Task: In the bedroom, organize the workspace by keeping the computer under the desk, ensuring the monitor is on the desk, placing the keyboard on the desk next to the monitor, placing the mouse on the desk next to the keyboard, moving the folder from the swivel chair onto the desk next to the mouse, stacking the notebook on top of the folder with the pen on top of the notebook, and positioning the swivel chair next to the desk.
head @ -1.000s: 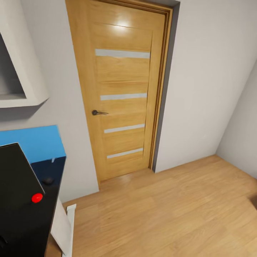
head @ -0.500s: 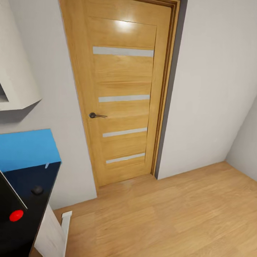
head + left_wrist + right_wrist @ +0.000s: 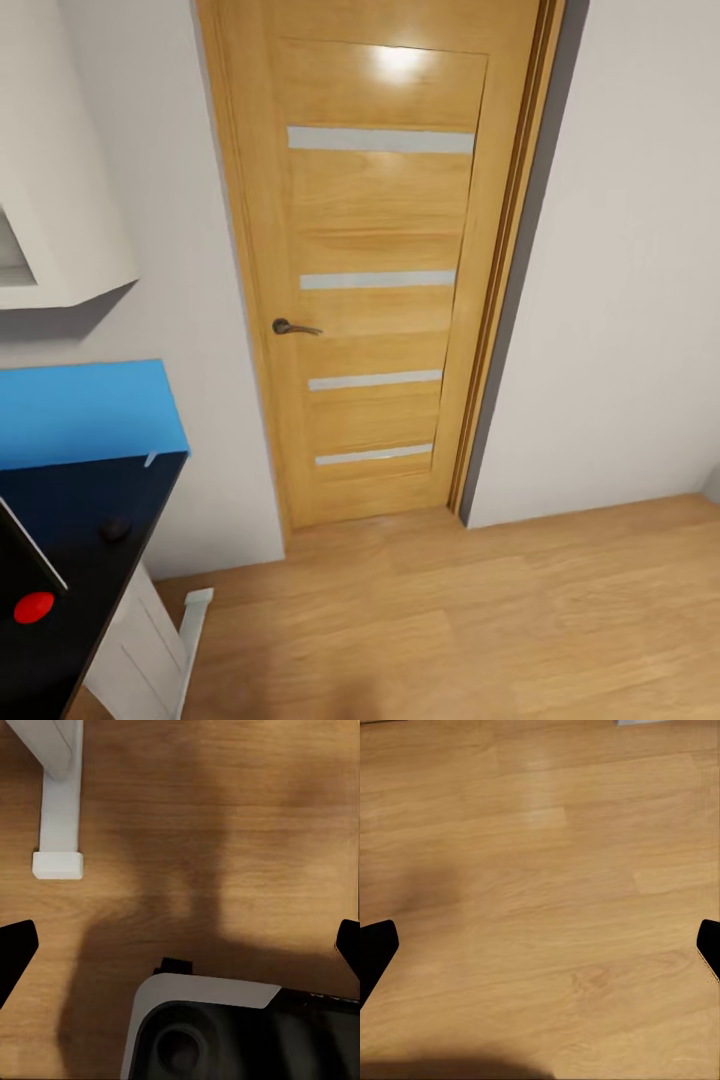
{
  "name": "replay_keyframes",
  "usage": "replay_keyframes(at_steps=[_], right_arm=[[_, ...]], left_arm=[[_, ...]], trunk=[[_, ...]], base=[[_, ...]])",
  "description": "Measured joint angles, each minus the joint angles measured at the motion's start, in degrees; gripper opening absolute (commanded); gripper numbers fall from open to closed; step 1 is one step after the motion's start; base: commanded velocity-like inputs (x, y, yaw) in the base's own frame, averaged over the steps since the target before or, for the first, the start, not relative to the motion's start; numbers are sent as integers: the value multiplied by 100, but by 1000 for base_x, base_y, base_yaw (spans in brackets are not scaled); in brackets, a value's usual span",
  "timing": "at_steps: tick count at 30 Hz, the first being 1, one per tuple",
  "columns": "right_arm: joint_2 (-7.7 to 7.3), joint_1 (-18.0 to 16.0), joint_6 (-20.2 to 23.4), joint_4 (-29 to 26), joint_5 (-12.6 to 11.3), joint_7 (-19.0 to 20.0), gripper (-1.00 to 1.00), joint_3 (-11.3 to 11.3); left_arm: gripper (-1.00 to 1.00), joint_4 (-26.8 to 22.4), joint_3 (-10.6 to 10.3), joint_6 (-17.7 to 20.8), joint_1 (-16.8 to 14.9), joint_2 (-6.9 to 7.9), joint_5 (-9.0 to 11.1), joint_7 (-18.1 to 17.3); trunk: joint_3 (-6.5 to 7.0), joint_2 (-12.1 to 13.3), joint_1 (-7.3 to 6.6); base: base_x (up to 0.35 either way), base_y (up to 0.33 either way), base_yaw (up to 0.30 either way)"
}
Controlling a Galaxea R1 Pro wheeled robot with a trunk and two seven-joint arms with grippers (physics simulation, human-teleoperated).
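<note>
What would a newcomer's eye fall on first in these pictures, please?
The tall light-wood door with four pale horizontal strips and a dark handle, shut, straight ahead. At lower left stands the desk with its bright blue back panel, and the monitor with its red dot at the edge.

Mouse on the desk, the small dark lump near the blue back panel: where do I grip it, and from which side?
Probably straight down from above, closing across the mouse's two sides. It is a low rounded lump lying flat on the desk, apart from the blue back panel and the monitor.
</note>
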Motion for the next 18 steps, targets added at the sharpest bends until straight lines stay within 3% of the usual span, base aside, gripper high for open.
replay_keyframes(at_steps=[11,18], right_arm=[[-35,0,0,-21,-8,-14,100,-24],[-52,0,6,-29,-18,-27,100,-53]], left_arm=[[100,2,7,8,1,-5,3,2],[100,6,3,24,1,-5,1,0]], trunk=[[0,0,1],[0,0,2]], base=[[148,-267,280],[32,-287,280]])
